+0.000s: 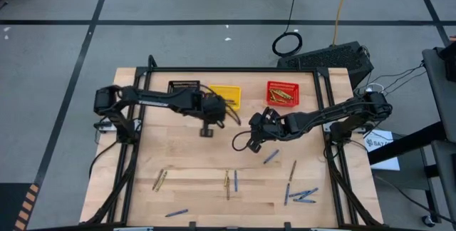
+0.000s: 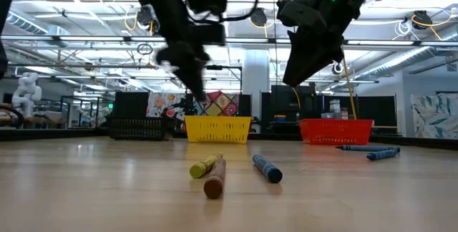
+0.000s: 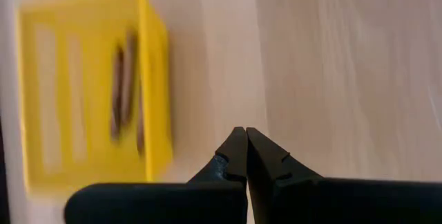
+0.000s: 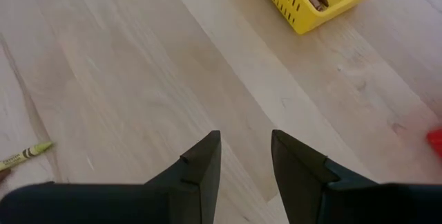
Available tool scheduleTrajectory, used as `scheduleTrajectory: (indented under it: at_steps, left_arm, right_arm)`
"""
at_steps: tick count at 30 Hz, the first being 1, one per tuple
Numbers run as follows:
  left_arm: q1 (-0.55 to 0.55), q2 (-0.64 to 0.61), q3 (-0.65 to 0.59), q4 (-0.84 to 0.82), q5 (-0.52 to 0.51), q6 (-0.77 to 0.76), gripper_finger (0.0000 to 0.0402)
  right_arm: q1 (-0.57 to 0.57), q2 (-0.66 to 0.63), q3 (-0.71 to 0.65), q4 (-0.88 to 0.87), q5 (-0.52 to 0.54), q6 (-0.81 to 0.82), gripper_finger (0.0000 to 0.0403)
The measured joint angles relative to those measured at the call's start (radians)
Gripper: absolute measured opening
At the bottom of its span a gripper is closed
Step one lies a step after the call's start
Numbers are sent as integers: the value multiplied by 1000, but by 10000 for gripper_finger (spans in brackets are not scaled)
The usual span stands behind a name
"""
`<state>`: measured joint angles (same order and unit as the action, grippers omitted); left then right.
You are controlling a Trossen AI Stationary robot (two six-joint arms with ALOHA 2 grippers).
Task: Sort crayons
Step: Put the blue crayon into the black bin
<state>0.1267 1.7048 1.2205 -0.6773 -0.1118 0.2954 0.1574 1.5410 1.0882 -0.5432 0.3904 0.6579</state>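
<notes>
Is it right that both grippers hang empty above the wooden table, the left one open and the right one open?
Not quite. The left gripper is shut, its fingers pressed together in the left wrist view. The right gripper is open, and both hang empty above the wooden table.

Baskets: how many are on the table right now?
3, in a row along the far edge: the black basket on the left, the yellow basket in the middle, partly under the left arm, and the red basket on the right. None looks hidden.
</notes>
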Motion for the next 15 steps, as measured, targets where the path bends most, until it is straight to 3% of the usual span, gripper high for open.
scheduleTrajectory:
  at_steps: [8,15]
  left_arm:
    - [-74,-154,0,-384,-45,-242,0]
    - [-188,-284,0,-526,-58,-451,0]
  right_arm:
    - [-1,0,0,27,0,-19,116]
    - [-1,0,0,61,-1,5,116]
